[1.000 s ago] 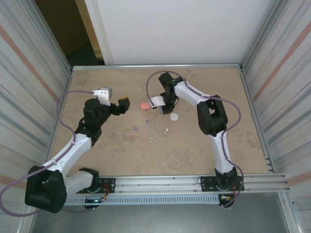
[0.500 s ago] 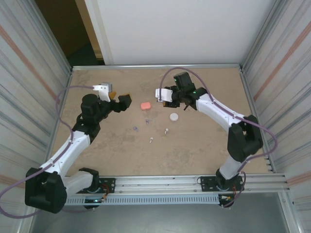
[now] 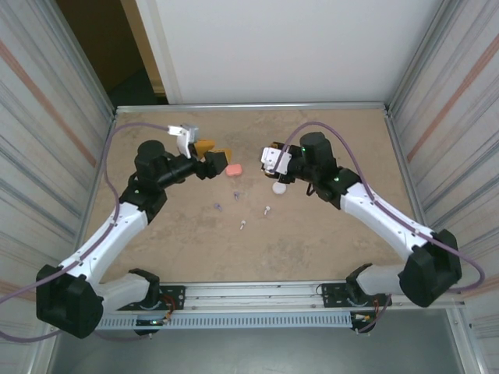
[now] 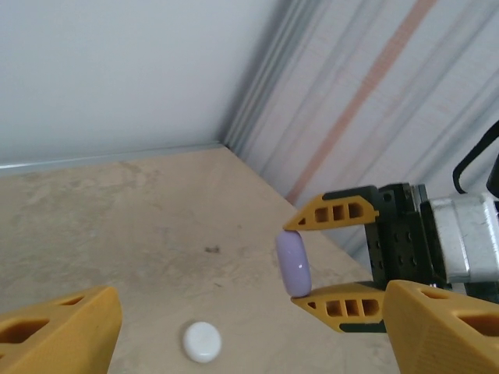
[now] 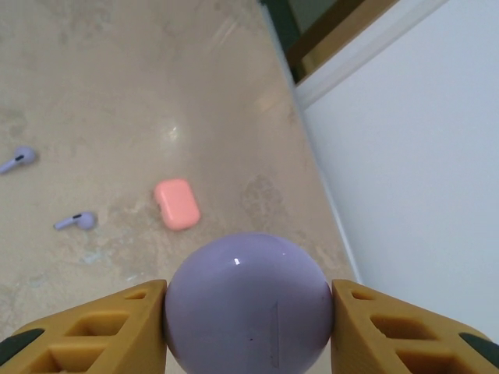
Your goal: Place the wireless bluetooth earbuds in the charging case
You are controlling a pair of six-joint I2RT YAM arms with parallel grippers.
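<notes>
My right gripper (image 3: 274, 158) is shut on a purple charging case (image 5: 248, 304) and holds it edge-on above the table; the case (image 4: 293, 263) also hangs between those fingers in the left wrist view. A coral case (image 3: 232, 169) lies closed on the table, and my left gripper (image 3: 214, 153) hovers just left of it, open and holding nothing. A white case (image 3: 279, 187) lies below the right gripper. Two purple earbuds (image 3: 218, 206) (image 3: 236, 195) and two white earbuds (image 3: 267, 209) (image 3: 242, 225) lie loose mid-table.
Metal rails (image 3: 249, 106) edge the tan table, with corrugated walls left and right and a white panel behind. The near half of the table in front of the earbuds is bare (image 3: 296, 249).
My left gripper has swung right, up to the coral case, its jaws narrowing a little. The right arm has stretched out to the right, its gripper shifting slightly right with the purple case.
</notes>
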